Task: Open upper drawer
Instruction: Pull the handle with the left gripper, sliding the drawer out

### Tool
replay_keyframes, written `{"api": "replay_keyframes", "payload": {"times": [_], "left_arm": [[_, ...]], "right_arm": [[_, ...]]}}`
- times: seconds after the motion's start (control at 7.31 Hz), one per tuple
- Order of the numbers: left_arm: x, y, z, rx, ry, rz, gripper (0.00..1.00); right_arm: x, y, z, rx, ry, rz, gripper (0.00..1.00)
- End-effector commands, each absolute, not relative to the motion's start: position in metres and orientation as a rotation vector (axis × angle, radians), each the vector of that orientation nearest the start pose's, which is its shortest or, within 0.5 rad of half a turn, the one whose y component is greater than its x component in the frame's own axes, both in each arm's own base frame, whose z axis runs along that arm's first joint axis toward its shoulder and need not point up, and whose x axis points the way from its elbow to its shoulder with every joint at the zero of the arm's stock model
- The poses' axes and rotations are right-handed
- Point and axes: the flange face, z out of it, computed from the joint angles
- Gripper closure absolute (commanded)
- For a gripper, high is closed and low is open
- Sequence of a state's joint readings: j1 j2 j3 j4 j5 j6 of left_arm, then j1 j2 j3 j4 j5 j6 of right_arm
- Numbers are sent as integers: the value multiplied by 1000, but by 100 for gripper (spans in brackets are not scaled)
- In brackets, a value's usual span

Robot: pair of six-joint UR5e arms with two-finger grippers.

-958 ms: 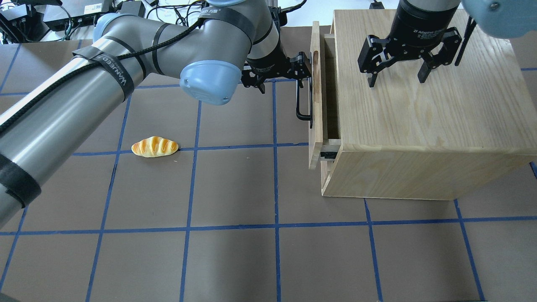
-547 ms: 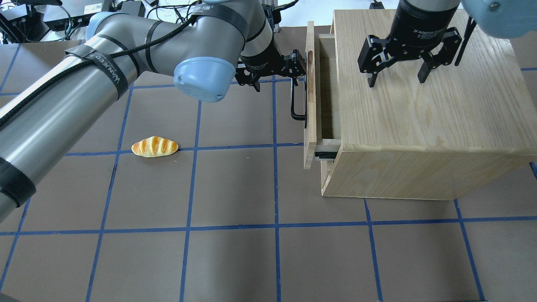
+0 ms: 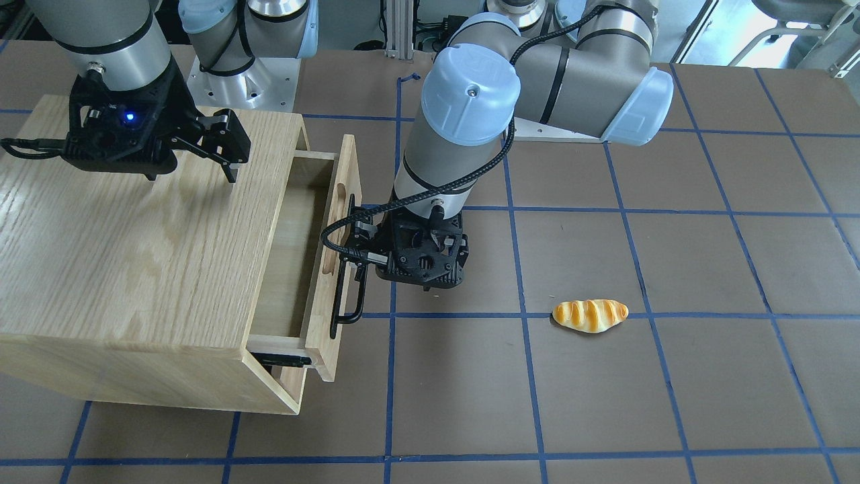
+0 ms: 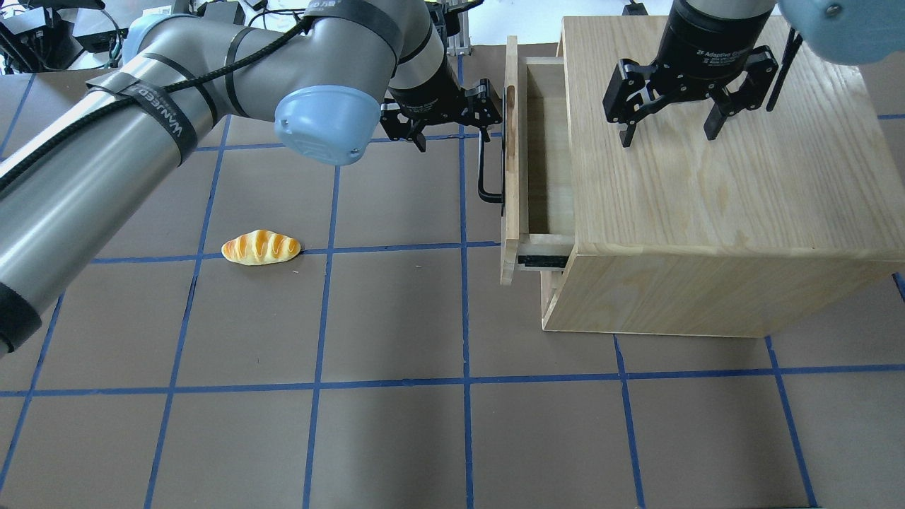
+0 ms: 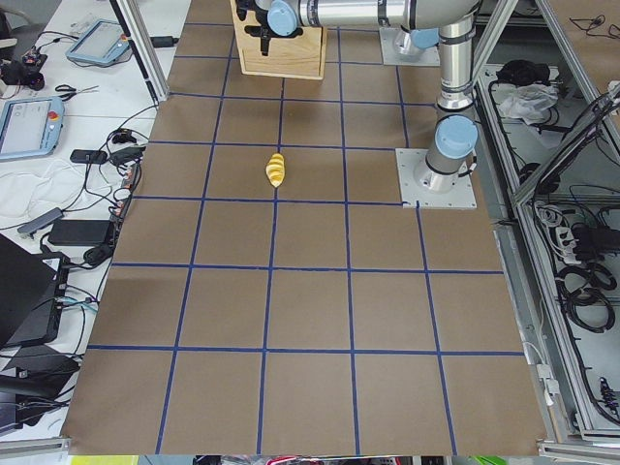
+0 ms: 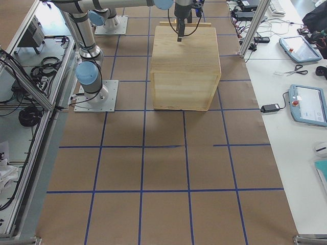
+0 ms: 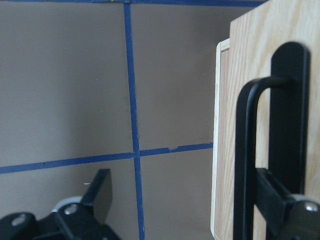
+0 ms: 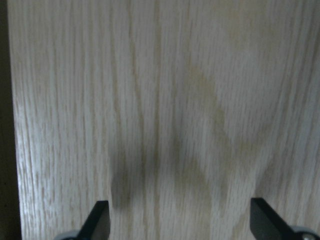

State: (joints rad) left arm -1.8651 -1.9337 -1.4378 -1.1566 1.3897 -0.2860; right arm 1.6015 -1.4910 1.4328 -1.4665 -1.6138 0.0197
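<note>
The fingers (image 7: 101,192) of my left gripper (image 4: 454,136) are spread wide and clamp nothing. One of them sits behind the long black metal bar handle (image 7: 245,165), between the bar and the panel, so I judge the arm is hooking the bar, not pinching it.

That handle belongs to the wide shallow light-wood upper drawer (image 4: 510,177), whose front panel stands clear of the cabinet. Its bare wooden floor shows, and so does a black metal slide rail (image 4: 543,260) at the near corner. The drawer is partly out, so I take this as the middle of the pulling stroke.

Behind it is the large oak cabinet box with grained top (image 4: 707,198). My right gripper (image 4: 668,136) hangs over that top with its fingers wide apart and holding nothing. I cannot tell whether the tips touch the wood.

Well apart, on the brown table with its blue tape grid (image 4: 396,318), lies a glossy orange-yellow toy bread roll (image 4: 261,247), out of the drawer's way.

Next I would draw the left arm straight away from the cabinet, in line with the slide, keeping the hooked finger square behind the bar. Any sideways drift could slip it off the bar or drag the cabinet along.
</note>
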Motion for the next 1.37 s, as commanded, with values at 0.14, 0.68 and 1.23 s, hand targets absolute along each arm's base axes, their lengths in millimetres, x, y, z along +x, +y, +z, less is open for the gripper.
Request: {"api": "replay_keyframes", "payload": {"times": [0.14, 0.68, 1.23], "left_arm": [[-324, -581, 393, 48, 3357, -211, 0], [-319, -582, 394, 88, 3318, -228, 0], [-291, -594, 395, 97, 3309, -224, 0]], "right_arm": [[145, -516, 505, -21, 3185, 72, 0], [145, -516, 504, -19, 3185, 74, 0], [145, -516, 505, -19, 3185, 72, 0]]}}
